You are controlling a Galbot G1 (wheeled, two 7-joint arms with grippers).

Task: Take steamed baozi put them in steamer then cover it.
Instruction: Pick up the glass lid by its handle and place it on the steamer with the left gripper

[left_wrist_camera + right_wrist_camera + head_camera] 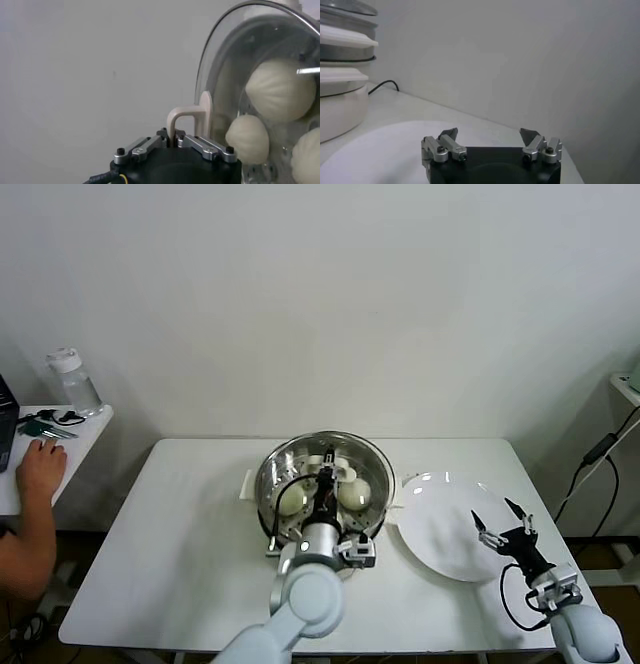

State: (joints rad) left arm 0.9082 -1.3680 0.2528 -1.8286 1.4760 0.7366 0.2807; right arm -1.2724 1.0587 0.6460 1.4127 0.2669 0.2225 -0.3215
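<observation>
Steamer [270, 474] directly under left hand [327, 481]; cover [225, 75] just above it, not yet seated, baozi [277, 90] beneath glass. Left hand clamped on cover handle [192, 112]. Right hand [503, 524] spread wide, empty, over plate [430, 504].

Both arms are pale silver-grey with rounded joint housings, each ending in a black gripper, the left gripper [175, 142] and right gripper [490, 142] alike bearing silver metal fingers [445, 147] fastened with small black screws, with thin black cables looping alongside.
</observation>
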